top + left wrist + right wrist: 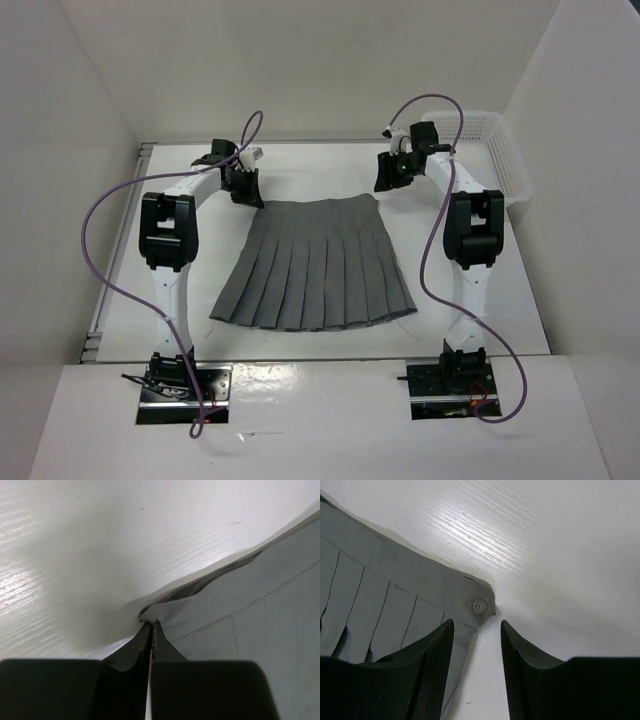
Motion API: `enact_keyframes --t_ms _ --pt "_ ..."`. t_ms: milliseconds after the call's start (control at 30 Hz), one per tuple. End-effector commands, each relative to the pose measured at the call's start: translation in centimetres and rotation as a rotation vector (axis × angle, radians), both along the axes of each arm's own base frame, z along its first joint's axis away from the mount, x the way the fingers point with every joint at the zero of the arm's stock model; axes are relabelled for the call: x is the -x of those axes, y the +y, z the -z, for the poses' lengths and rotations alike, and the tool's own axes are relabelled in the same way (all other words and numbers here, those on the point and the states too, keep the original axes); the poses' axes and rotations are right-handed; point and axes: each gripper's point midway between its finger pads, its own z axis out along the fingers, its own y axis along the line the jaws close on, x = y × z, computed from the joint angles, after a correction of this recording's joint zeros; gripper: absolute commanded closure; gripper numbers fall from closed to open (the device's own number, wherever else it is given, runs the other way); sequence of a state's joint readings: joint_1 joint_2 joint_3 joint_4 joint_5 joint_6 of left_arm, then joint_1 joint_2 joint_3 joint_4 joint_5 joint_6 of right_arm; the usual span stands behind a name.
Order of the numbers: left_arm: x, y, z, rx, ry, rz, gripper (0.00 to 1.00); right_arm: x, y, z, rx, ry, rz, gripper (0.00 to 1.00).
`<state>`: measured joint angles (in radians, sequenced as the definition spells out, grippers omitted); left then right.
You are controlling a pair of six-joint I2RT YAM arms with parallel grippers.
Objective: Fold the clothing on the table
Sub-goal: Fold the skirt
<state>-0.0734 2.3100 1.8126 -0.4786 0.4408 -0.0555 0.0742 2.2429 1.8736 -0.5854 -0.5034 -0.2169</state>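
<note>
Clothing [315, 265] is pinched by left tool [151, 629], hovered over by right tool [477, 624].

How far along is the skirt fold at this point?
Nothing folded yet: the dark grey pleated fabric skirt lies flat on the white rectangular table. In hand: left hand is shut on one waistband corner; right hand, open, hovers above the buttoned corner. Remaining: grip, lift, fold.

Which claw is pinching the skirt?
The left gripper: its jaws are shut on a corner of the skirt, while the right gripper stands open at the buttoned corner.
</note>
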Motion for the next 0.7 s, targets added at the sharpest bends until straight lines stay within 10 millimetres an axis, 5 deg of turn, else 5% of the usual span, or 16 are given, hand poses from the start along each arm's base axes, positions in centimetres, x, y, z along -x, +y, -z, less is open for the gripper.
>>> enact_keyframes --t_ms 0,667 --pt "2.0 0.9 1.0 -0.060 0.061 0.002 1.00 -1.0 0.7 -0.5 -0.019 -0.043 -0.009 0.53" --pt "2.4 0.7 1.4 -0.045 0.080 0.011 1.00 0.1 1.1 4.4 -0.035 0.063 -0.025 0.53"
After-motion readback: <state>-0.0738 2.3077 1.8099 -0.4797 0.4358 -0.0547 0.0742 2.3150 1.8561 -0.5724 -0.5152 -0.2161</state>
